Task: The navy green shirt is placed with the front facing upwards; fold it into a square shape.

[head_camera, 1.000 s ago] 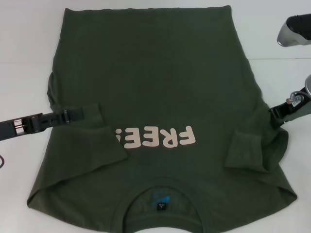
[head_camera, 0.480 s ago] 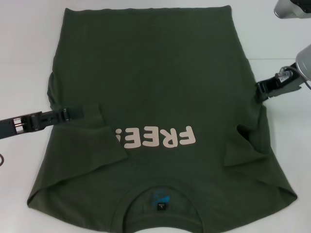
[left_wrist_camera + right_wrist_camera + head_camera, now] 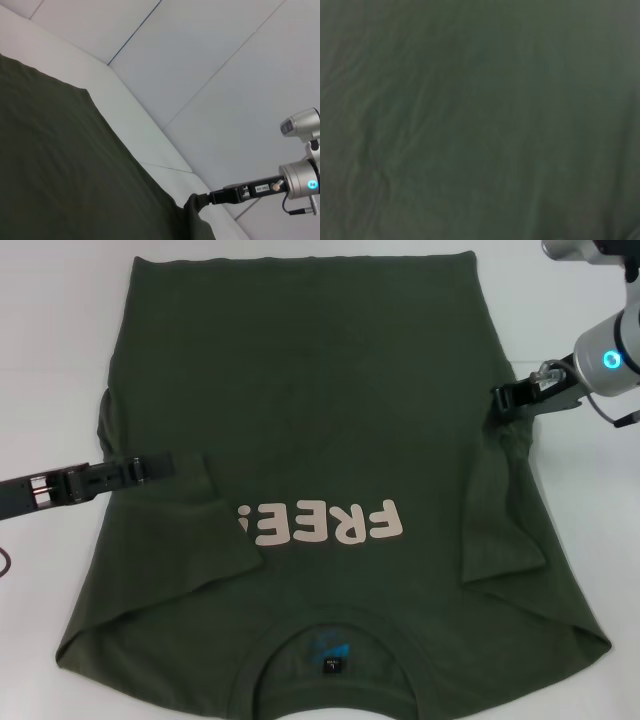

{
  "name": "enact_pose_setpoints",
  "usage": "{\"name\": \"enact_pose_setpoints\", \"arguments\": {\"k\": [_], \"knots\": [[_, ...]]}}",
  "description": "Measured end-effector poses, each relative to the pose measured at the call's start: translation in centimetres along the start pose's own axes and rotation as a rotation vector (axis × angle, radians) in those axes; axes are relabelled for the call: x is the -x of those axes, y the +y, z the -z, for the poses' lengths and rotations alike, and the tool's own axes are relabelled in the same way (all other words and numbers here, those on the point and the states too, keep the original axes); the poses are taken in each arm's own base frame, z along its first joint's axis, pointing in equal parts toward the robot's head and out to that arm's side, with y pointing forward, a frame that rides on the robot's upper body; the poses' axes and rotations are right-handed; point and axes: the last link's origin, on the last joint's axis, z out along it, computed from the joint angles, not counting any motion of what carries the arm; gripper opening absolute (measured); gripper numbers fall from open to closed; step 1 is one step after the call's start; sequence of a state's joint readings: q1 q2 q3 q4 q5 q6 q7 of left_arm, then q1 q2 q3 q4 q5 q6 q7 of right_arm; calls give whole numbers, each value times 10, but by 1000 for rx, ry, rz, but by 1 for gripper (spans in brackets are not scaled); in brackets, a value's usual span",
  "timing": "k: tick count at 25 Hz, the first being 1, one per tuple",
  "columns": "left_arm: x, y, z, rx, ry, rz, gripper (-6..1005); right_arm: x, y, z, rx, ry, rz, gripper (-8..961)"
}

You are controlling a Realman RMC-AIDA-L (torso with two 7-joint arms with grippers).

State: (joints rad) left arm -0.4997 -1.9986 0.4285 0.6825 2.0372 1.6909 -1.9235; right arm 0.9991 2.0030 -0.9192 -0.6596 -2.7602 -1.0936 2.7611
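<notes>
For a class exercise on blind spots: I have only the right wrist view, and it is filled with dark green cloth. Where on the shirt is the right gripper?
Observer: The right gripper is at the right side edge of the navy green shirt, and the cloth is bunched up where it grips.
Operator: And the left arm?
Observer: The left gripper lies over the left sleeve, which is folded inward onto the body.
Operator: Which way does the shirt face?
Observer: Front up; the FREE! lettering shows on the chest.
</notes>
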Motion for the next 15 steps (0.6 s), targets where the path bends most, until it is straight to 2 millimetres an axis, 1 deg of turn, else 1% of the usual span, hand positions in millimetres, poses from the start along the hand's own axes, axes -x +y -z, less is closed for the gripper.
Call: {"name": "enact_pose_setpoints", "arguments": {"k": [3, 15], "knots": [[0, -1, 0, -7, 1, -1, 889, -3, 2, -7, 6, -2, -7, 37], [0, -1, -3, -8, 0, -1, 889, -7, 3, -16, -5, -24, -11, 43]]}}
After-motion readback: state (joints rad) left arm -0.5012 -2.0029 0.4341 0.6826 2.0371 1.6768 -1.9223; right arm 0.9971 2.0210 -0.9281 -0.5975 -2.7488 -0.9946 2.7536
